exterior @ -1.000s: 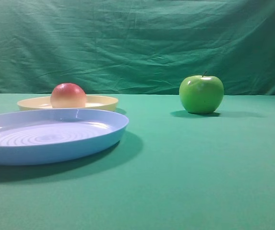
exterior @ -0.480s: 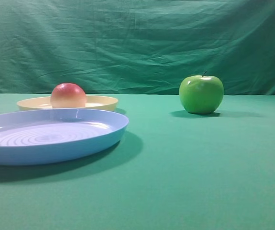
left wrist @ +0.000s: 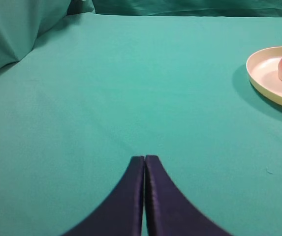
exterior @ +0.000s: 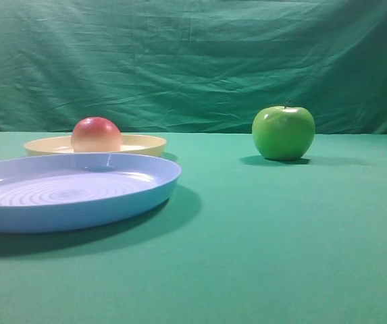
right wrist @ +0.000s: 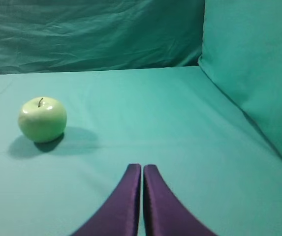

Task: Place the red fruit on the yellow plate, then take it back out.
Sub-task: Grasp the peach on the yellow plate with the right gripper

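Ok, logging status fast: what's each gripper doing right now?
Left gripper: closed, holding nothing.
Right gripper: closed, holding nothing.

Two plates, yellow plate and blue plate; two fruits, red fruit and green apple.
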Robot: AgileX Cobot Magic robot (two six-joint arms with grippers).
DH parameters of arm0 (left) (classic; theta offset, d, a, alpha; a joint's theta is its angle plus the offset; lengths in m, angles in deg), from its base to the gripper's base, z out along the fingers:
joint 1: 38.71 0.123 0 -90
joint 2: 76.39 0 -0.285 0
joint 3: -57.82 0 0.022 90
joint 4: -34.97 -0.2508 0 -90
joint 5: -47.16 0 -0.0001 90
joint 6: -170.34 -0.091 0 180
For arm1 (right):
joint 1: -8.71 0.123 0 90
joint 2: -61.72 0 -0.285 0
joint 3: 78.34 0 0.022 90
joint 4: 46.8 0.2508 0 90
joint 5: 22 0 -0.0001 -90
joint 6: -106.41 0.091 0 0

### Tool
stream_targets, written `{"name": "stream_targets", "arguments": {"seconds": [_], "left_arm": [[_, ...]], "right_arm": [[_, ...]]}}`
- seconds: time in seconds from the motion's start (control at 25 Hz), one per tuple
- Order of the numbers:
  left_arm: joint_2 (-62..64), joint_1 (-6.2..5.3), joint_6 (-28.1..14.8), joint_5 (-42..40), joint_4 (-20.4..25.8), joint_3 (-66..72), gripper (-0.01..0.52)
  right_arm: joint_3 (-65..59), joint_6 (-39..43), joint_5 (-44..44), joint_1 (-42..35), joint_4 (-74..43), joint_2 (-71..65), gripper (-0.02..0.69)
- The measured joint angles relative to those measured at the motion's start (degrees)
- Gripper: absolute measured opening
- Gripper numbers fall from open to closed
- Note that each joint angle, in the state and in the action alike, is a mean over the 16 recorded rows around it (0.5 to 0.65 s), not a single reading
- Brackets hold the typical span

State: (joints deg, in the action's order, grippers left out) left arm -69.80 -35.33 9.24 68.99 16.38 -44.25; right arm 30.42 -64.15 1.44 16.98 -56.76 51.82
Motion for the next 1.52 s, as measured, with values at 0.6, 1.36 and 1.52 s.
{"name": "stream_targets", "arguments": {"seconds": [0.6,1.36,1.52], "left_arm": [[0.0,0.0,0.0,0.0,0.0,0.0,0.0],[0.0,0.0,0.0,0.0,0.0,0.0,0.0],[0.0,0.0,0.0,0.0,0.0,0.0,0.0]], "right_arm": [[-7.4,-1.4,-1.6,-0.7,1.9,2.7,0.0],[-3.7,-4.7,-3.0,-0.5,4.8,1.5,0.0],[1.7,-4.6,-3.1,0.3,5.8,-1.4,0.0]]}}
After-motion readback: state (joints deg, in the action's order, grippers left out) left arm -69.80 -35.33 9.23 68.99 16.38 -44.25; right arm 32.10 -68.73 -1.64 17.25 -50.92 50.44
